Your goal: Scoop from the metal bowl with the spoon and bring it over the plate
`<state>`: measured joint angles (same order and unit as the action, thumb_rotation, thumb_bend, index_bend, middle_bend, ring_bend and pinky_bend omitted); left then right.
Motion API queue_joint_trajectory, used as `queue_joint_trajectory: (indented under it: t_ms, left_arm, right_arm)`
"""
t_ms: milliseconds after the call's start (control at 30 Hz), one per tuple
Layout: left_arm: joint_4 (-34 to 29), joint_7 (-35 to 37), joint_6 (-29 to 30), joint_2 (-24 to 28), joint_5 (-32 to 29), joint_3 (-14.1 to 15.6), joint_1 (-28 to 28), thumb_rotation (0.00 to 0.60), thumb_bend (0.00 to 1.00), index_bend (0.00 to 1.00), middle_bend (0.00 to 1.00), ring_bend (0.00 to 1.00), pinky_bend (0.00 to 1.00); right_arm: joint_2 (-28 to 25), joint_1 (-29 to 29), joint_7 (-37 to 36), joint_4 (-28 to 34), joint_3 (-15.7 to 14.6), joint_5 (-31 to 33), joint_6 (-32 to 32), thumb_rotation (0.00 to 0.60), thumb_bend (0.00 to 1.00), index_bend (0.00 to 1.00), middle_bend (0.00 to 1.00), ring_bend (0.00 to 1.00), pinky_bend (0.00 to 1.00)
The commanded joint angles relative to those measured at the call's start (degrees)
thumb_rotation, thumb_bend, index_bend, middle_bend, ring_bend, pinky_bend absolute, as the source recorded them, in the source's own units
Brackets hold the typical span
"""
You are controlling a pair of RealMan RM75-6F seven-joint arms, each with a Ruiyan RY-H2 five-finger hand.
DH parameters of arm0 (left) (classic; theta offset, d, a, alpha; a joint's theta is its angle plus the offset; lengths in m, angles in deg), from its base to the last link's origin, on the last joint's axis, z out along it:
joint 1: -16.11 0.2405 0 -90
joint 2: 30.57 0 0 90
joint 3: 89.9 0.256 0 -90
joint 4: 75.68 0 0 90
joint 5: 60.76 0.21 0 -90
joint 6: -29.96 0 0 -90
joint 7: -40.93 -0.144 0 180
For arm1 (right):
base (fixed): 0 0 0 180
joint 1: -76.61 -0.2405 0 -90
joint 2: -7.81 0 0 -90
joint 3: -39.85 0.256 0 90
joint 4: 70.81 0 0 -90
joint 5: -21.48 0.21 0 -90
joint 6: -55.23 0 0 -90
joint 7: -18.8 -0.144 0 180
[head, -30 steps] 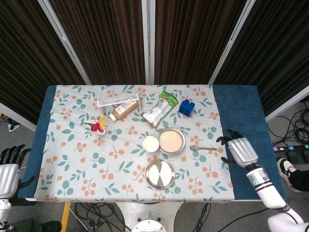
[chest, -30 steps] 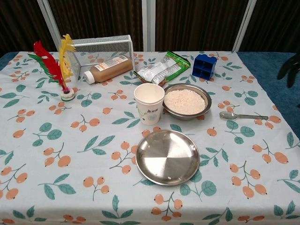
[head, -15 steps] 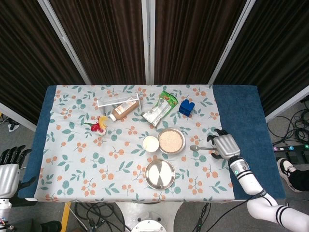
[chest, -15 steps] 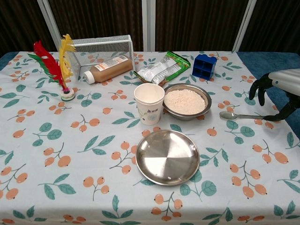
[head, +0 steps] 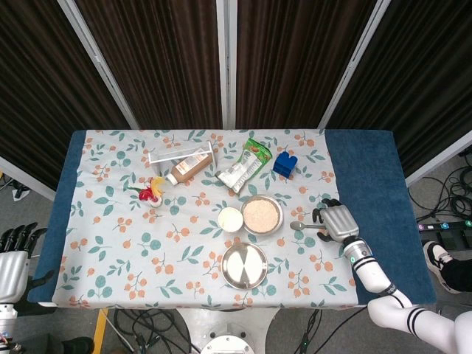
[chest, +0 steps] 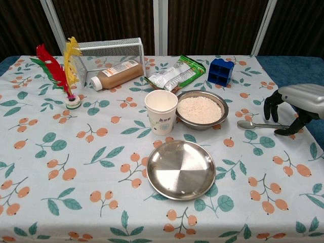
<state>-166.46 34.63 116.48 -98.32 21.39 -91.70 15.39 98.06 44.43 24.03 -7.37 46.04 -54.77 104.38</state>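
A metal bowl (chest: 201, 110) (head: 261, 214) full of pale grain stands at the table's middle right. An empty round metal plate (chest: 181, 169) (head: 244, 265) lies in front of it. A metal spoon (chest: 257, 124) (head: 301, 226) lies on the cloth to the bowl's right, bowl end towards the metal bowl. My right hand (chest: 295, 106) (head: 336, 222) hovers over the spoon's handle, fingers curved down and apart, holding nothing. My left hand (head: 13, 259) hangs off the table's left edge, fingers spread and empty.
A white paper cup (chest: 161, 111) stands just left of the bowl. Behind it lie a snack packet (chest: 176, 73), a blue block (chest: 220, 71), a brown bottle (chest: 115, 74) in a wire rack and a feathered shuttlecock (chest: 62, 73).
My right hand has travelled left from the blue table edge onto the cloth and now sits above the spoon's handle. The spoon, bowl and plate have not moved.
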Motion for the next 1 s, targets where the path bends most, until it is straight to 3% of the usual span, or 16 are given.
queue_joint_trajectory:
  t_ms: [33, 1000]
  left_arm:
    - [0.1, 0.1, 0.0, -0.1, -0.1, 0.0, 0.1, 0.6, 0.07, 0.26, 0.22, 0.12, 0.11]
    - [1.1, 1.1, -0.6, -0.6, -1.0, -0.2, 0.3, 0.6, 0.07, 0.26, 0.22, 0.12, 0.11]
  right_arm:
    - [0.3, -0.2, -0.4, -0.6, 0.0, 0.2, -0.2, 0.6, 0.18, 0.48, 0.51, 0.17, 0.18]
    - [0.7, -2.4, 1.8, -1.0, -1.0, 2.3, -3.4, 0.6, 0.33, 0.54, 0.56, 0.2, 0.17]
